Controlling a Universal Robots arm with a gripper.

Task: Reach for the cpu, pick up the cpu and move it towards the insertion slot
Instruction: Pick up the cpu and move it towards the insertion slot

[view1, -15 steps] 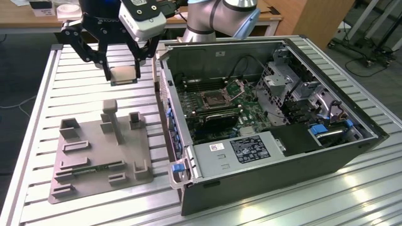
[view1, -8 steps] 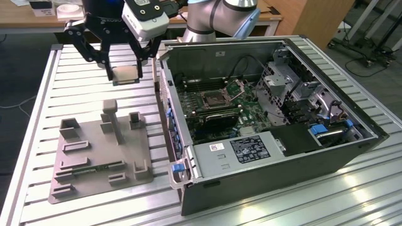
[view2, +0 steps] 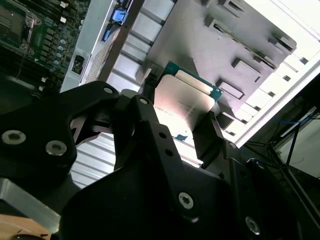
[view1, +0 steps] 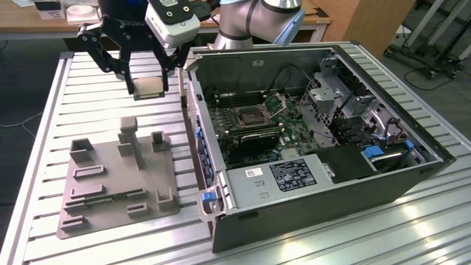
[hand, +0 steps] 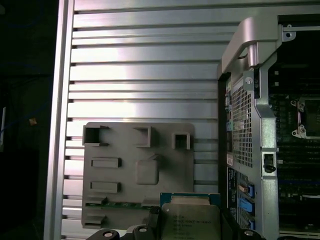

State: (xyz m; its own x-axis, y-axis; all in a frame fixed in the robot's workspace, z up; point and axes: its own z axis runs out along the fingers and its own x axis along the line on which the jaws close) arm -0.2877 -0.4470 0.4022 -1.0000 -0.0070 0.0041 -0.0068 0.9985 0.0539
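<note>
Reach and pick-up look done: the gripper (view1: 150, 83) has its fingers clamped on the cpu (view1: 149, 89), held in the air just outside the computer case (view1: 331, 212). The insertion slot (view1: 249, 116) lies inside that case, well apart from the chip, so most of the carry is left.

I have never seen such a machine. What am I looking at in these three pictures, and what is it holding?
It is a robot arm working beside an open computer case on a slatted metal table. The exterior view is taken by a camera off the arm; both wrist views come from cameras riding on it. The black end effector is shut on the cpu, a flat square chip, held above the table outside the case. On the table lies a grey tray with moulded holders. Inside the case, the insertion slot stands open, its metal plate tilted up.
</note>
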